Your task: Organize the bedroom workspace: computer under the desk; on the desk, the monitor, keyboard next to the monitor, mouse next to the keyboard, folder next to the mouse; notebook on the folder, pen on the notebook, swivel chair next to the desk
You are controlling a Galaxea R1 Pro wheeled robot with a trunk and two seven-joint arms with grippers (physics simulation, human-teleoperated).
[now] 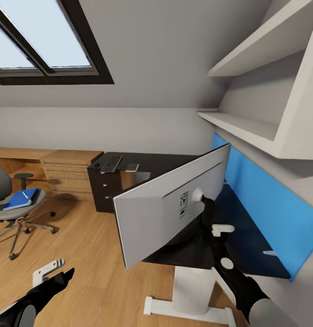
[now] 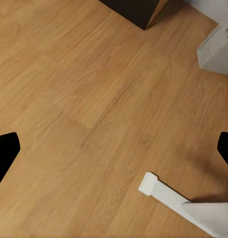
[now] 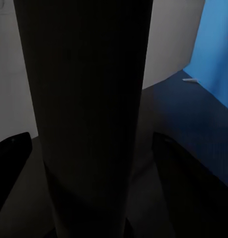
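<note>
**Setting the monitor down square on the desk**

Head view: The monitor [image 1: 170, 204] stands tilted at the centre, its pale grey back toward the camera, over the near end of the black desk [image 1: 247, 236]. The right arm reaches up from 5 o'clock to the dark stand behind the panel; the right end effector [image 1: 206, 213] sits at the stand, just below the round mount. I judge it is holding the stand, but this view does not prove it. The keyboard [image 1: 111, 164] lies on the far part of the desk at 9 o'clock. The blue folder [image 1: 21, 199] lies on the seat of the swivel chair [image 1: 11, 204] at 9 o'clock. The left end effector [image 1: 54, 274] hangs low at 7 o'clock with nothing in it.

Left wrist view: Its black fingertips [image 2: 5, 151] stand wide apart over the wooden floor [image 2: 94, 99]. A white desk foot [image 2: 163, 191] is at 5 o'clock.

Right wrist view: The dark stand [image 3: 84, 109] stands between the two fingers [image 3: 12, 153]. Whether they press it I cannot tell.

To do this step well, I would lower the monitor slowly until the stand's base is flat on the desk, well in from the near edge. The screen should turn to face the room before release.
</note>
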